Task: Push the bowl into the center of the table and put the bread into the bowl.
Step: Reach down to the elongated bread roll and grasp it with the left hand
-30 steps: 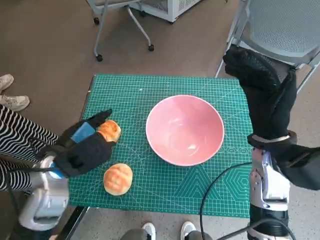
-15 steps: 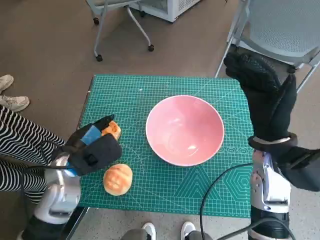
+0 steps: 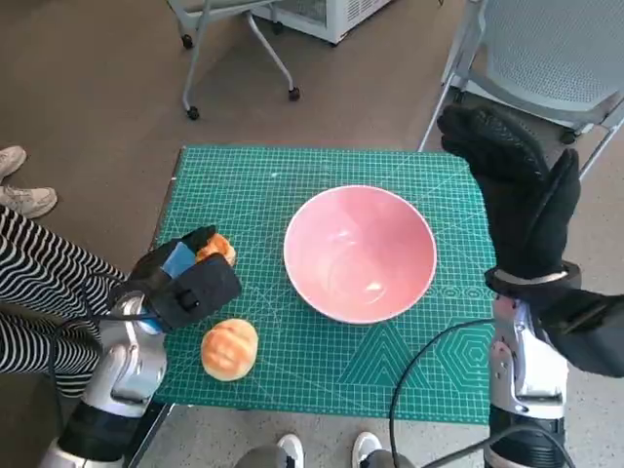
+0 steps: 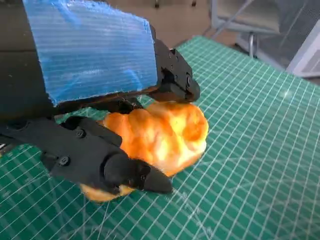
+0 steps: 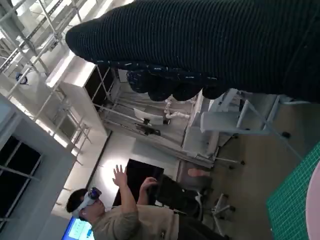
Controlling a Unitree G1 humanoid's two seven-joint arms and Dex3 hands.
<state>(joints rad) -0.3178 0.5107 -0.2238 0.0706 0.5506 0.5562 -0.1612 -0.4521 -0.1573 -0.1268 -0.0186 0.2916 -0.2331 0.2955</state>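
A pink bowl (image 3: 359,252) stands on the green cutting mat (image 3: 292,175), a little right of the middle. Two orange bread rolls lie near the mat's left edge. My left hand (image 3: 182,280) grips the farther roll (image 3: 218,248), which still rests on the mat. In the left wrist view that roll (image 4: 165,135) sits between an upper finger (image 4: 175,85) and the thumb (image 4: 100,160) of the left hand (image 4: 90,65). The nearer roll (image 3: 230,348) lies free by the front edge. My gloved right hand (image 3: 517,190) is raised upright beside the bowl's right side, holding nothing; in the right wrist view it (image 5: 200,45) is a dark band.
A grey mesh chair (image 3: 556,49) stands behind the table's right corner, a wheeled chair base (image 3: 234,58) behind the left. A person's striped leg (image 3: 39,283) and shoe (image 3: 24,200) are close on the left. A black cable (image 3: 429,366) crosses the mat's front right. Another person (image 5: 130,220) stands far off.
My left forearm has swung in closer to the table edge, and the hand has turned and closed its fingers round the farther roll. Bowl, rolls and right hand have hardly moved.
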